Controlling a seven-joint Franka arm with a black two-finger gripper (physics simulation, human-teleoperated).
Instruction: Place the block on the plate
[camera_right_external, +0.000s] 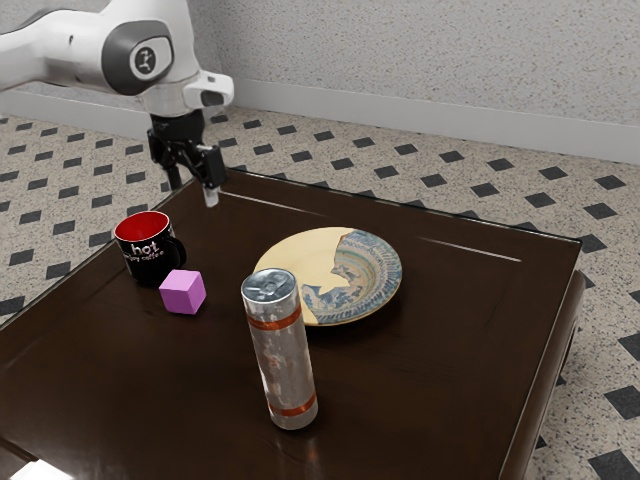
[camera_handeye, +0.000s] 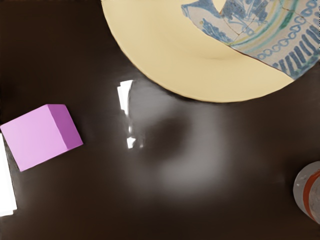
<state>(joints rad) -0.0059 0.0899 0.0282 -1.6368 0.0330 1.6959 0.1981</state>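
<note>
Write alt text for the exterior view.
A purple block sits beside a black mug on a dark table, off the patterned plate. A metallic cylinder with orange bands stands upright nearby; the robot arm reaches in from the view's upper left, its gripper open and empty.

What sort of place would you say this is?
Likely a simulated room set up for robot work: a robot arm beside a dark table, a checkered floor and a speckled wall.
</note>
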